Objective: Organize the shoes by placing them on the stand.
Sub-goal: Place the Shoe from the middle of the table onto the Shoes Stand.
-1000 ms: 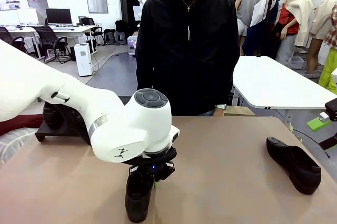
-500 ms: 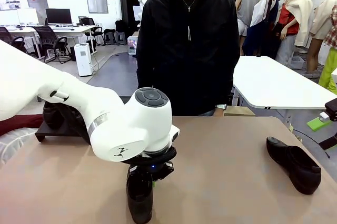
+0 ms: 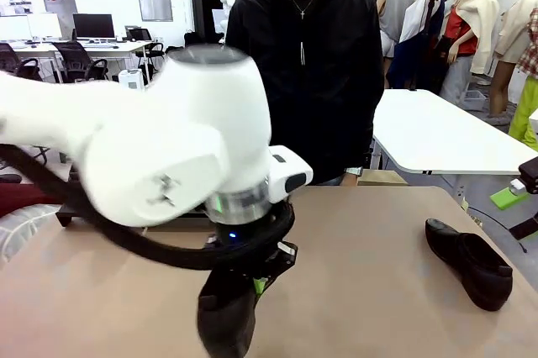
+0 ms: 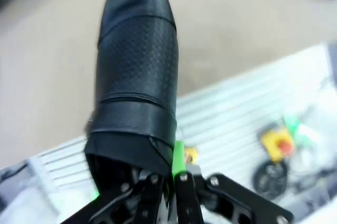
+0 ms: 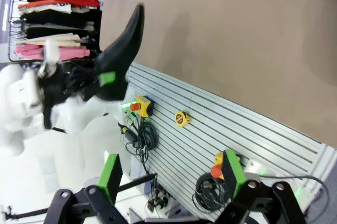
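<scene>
My left gripper (image 3: 255, 281) is shut on the heel rim of a glossy black shoe (image 3: 225, 323), which hangs toe-down near the table's front edge. In the left wrist view the shoe (image 4: 137, 77) stretches away from the closed fingers (image 4: 178, 163), its toe over the tan table. A second shoe (image 3: 468, 262) lies on its sole at the right of the table. The stand (image 3: 60, 218) at the far left is mostly hidden behind my left arm. My right gripper (image 5: 174, 182) is open and holds nothing, well off the table, and looks across at the held shoe (image 5: 118, 56).
A person in black (image 3: 303, 72) stands at the far edge of the table. Below the table's front edge runs a slatted panel (image 5: 221, 129) with a tape measure, cables and stop buttons. A clothes rack (image 5: 52, 19) stands beyond the left arm.
My left gripper finished closing on the shoe's heel. The left arm then rose and swung toward the camera, lifting the shoe off the table. The other shoe has not moved.
</scene>
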You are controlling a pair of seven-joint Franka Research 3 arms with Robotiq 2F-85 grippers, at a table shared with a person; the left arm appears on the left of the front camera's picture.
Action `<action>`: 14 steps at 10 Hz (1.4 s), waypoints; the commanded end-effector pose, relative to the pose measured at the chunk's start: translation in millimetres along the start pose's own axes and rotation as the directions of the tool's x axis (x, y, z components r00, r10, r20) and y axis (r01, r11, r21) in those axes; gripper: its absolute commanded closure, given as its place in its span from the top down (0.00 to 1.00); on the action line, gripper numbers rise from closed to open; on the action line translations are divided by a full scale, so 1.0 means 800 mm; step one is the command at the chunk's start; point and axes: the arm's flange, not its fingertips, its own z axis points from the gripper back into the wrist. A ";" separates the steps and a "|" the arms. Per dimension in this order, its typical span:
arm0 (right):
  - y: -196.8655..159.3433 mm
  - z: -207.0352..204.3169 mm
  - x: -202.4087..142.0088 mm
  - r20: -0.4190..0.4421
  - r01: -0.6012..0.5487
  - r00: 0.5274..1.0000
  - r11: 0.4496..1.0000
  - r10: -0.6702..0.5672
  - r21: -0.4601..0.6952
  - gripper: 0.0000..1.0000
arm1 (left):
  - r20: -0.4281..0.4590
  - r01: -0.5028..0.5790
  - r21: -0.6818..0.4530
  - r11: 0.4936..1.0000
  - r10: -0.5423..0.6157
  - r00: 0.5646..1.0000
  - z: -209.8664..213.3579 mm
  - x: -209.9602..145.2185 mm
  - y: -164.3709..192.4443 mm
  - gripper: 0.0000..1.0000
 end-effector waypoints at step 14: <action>-0.002 0.005 0.000 -0.003 -0.027 1.000 1.000 0.027 0.001 1.00 | 0.378 -0.362 0.225 0.905 0.261 0.888 -0.049 0.287 0.301 0.00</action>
